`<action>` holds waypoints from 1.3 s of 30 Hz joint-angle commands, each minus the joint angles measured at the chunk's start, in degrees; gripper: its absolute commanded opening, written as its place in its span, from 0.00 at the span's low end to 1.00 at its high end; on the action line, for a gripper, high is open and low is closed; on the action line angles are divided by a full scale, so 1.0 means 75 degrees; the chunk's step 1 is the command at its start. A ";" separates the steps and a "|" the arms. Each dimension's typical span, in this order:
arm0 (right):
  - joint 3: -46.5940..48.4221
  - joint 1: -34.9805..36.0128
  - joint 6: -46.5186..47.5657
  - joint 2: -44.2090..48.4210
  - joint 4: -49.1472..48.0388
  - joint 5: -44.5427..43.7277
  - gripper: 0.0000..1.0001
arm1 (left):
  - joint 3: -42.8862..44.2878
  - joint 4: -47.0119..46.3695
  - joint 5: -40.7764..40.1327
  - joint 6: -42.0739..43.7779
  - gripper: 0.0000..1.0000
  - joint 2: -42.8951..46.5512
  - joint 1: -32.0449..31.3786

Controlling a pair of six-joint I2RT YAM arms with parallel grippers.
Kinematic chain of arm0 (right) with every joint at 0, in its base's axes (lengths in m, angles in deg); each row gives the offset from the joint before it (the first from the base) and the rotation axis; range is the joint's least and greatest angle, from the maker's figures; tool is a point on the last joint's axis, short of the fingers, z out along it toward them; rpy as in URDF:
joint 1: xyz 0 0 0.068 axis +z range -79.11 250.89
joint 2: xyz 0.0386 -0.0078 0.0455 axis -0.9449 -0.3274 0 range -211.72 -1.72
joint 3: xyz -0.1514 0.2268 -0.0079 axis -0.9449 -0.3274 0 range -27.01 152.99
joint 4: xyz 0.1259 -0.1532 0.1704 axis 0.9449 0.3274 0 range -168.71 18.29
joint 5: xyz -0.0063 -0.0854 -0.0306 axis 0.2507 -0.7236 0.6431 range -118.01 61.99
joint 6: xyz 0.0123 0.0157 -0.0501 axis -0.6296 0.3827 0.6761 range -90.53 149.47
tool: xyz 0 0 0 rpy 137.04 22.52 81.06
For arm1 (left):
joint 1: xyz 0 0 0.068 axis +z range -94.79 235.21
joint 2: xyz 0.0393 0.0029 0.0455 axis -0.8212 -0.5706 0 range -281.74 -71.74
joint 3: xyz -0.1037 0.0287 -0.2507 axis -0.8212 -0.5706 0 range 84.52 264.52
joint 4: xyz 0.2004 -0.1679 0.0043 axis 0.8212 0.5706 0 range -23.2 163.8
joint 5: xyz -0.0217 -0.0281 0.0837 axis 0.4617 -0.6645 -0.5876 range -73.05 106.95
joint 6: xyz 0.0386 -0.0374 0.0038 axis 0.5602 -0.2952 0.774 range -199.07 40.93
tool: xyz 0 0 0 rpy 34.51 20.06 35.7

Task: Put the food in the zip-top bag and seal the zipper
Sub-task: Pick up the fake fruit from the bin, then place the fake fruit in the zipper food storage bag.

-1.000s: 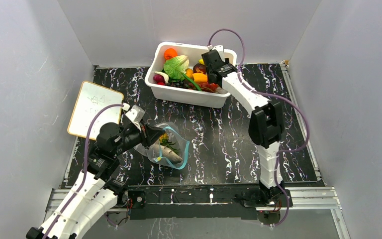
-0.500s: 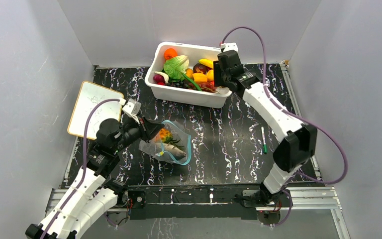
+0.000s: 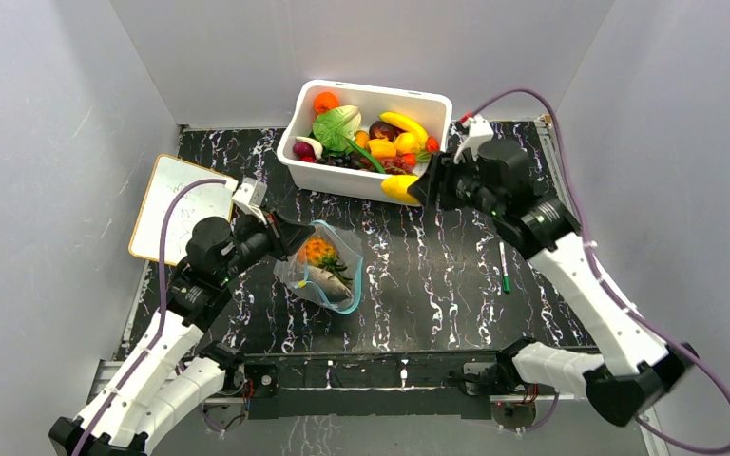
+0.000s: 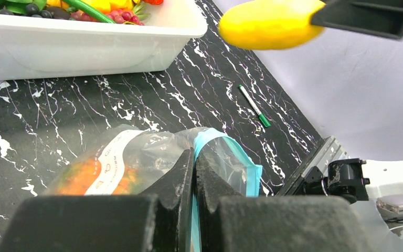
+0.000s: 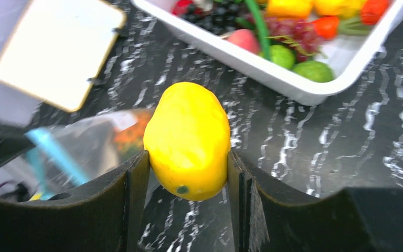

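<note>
The left gripper (image 4: 194, 157) was pressed together on one lip of the zip-top bag (image 4: 131, 157), pinching it right at the zipper (image 4: 241, 165). The one bag hung above the black marbled table (image 3: 418, 285) just beyond those fingertips, its long axis running away from the left gripper. Its mouth gaped, so the teal strip curved round the side farther from that gripper. At least two pieces lay inside, one orange with green and one grey-brown. Farther out, the right gripper (image 5: 189, 157) was clamped on a single yellow fruit (image 5: 189, 139), one finger on each flank. The fruit's long axis ran out along the fingers and its rounded end stuck out past their tips, pointing towards the bag and the left gripper. It hung in the air well apart from the bag mouth. A second earlier that gripper had been down among the toys in the white tub (image 3: 361, 180); since then it had come out over the tub's near right corner with the fruit, and its arm had swung right, uncovering one green marker (image 3: 504, 268) on the table. The bag had shifted only slightly. Beyond the right gripper the one tub held many more toy pieces. One whiteboard (image 3: 176, 204) lay beyond the left gripper, to its left.
</note>
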 commanded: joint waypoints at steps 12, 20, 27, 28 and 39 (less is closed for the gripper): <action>-0.2779 0.0031 -0.1485 0.2970 -0.3595 0.3831 0.28 | 0.0581 -0.0378 -0.0531 -0.0614 0.00 -0.0388 -0.0025; -0.3635 0.0058 -0.2019 0.2942 -0.4269 0.4058 0.27 | 0.0534 -0.0446 -0.0570 -0.0825 0.00 -0.0457 -0.0023; -0.3791 0.0632 -0.2089 0.2409 -0.4542 0.3820 0.27 | 0.0459 -0.0458 -0.0575 -0.0958 0.00 -0.0420 -0.0023; -0.3810 0.0831 -0.2089 0.2339 -0.4583 0.3684 0.28 | 0.0461 -0.0458 -0.0563 -0.0977 0.00 -0.0419 -0.0023; -0.3209 0.3132 -0.1615 0.1014 -0.4072 0.0484 0.27 | 0.0566 -0.0129 -0.0306 -0.1152 0.00 -0.0283 -0.0023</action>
